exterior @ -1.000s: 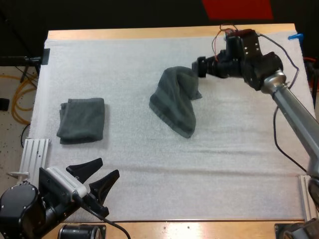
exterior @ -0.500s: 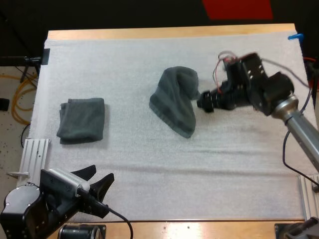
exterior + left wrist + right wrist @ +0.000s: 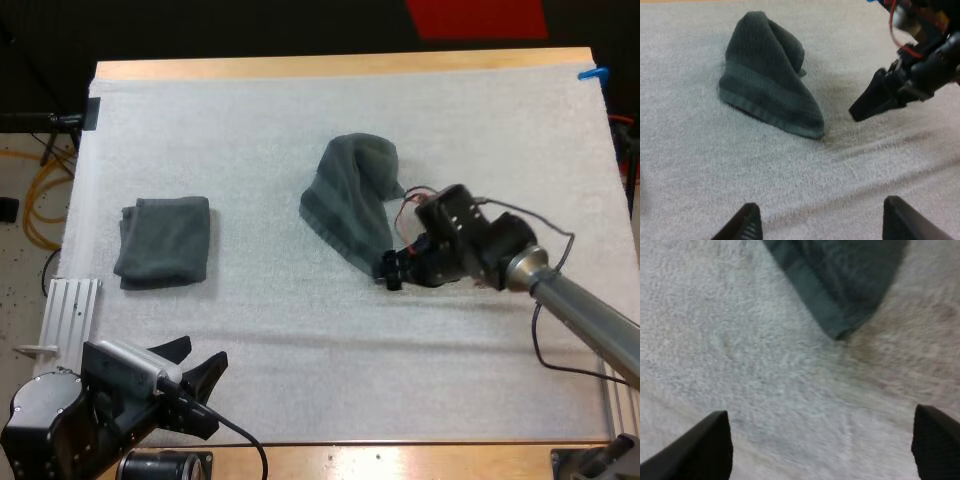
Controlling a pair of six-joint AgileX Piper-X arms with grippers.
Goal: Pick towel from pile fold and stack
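At the middle of the white mat [image 3: 250, 130], a crumpled dark grey-green towel [image 3: 348, 200] lies with its long axis running from 11 to 5 o'clock in the high view, tapering to a banded corner at the 5 o'clock end. The right gripper [image 3: 388, 274] sits low just beside that corner, its arm reaching in from 4 o'clock. Its fingers [image 3: 702, 447] are spread wide and hold nothing, and the towel's bulk lies toward 11 o'clock from it. This is plainly the nearer arm for the pick. The left gripper [image 3: 207, 350] rests at the mat's 7 o'clock edge, likewise spread and empty, well apart from the towel. A folded dark grey-green towel [image 3: 165, 240] lies at 9 o'clock.
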